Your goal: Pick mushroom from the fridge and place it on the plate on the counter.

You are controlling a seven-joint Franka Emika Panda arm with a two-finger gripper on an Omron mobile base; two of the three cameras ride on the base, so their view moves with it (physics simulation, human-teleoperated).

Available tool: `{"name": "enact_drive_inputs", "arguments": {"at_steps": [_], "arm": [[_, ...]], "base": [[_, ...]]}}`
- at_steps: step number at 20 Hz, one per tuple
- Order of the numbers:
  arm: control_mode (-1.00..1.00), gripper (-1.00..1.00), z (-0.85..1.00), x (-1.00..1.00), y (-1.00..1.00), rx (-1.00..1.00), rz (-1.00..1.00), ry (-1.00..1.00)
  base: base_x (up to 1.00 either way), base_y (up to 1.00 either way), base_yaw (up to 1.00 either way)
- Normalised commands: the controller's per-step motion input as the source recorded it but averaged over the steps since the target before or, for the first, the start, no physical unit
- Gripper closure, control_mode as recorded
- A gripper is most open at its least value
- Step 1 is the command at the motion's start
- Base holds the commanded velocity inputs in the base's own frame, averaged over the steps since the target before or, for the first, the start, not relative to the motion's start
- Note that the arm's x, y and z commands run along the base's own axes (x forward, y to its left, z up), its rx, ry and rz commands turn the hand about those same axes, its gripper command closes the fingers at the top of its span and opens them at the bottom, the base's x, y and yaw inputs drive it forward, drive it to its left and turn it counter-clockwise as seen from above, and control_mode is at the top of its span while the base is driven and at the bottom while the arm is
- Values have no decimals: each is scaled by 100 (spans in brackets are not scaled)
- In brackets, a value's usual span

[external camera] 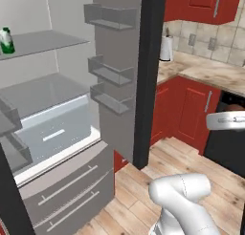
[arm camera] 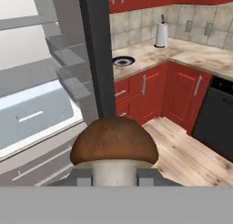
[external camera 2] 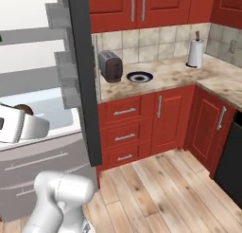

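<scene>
Mushroom (arm camera: pixel 113 148) sits right in front of my hand camera, brown cap up and whitish stem pinched between my two dark fingertips (arm camera: pixel 83 176), so my tool (arm camera: pixel 113 177) is clenched on the stem just under the cap. Beyond it that view takes in the fridge (arm camera: pixel 41 104) standing open with its white interior and pale drawer, the dark door edge (arm camera: pixel 98 59) upright in the middle, and further off the plate (arm camera: pixel 123 60) lying on the worktop (arm camera: pixel 182 52) near a paper towel roll (arm camera: pixel 161 35). From the left base view I see the open fridge shelves, a green-and-white carton (external camera: pixel 6 40) on the upper shelf, the door bins (external camera: pixel 112 71), and my white hand at the right edge with a dark brown speck at its tip, well clear of the shelves. From the right base view my hand pokes in at the left edge with the brown cap (external camera 2: pixel 22 109) showing on top of it, in front of the fridge drawer; the plate rests on the worktop just beside a toaster (external camera 2: pixel 110 66). I judge the mushroom light, soft and easily bruised, with a smooth rounded cap that would slip; the stem is the firmer place to hold, and a gentle squeeze should be enough for the carry.
</scene>
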Motion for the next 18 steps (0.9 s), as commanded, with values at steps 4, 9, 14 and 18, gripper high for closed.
{"name": "enact_drive_inputs", "arguments": {"at_steps": [4,9,14,18], "arm": [[100,100,0,0,0,0,0,0],[100,100,0,0,0,0,0,0],[100,100,0,0,0,0,0,0],[100,100,0,0,0,0,0,0]], "base": [[-26,-51,-41],[12,-64,-6],[51,-67,8],[47,-67,9]]}}
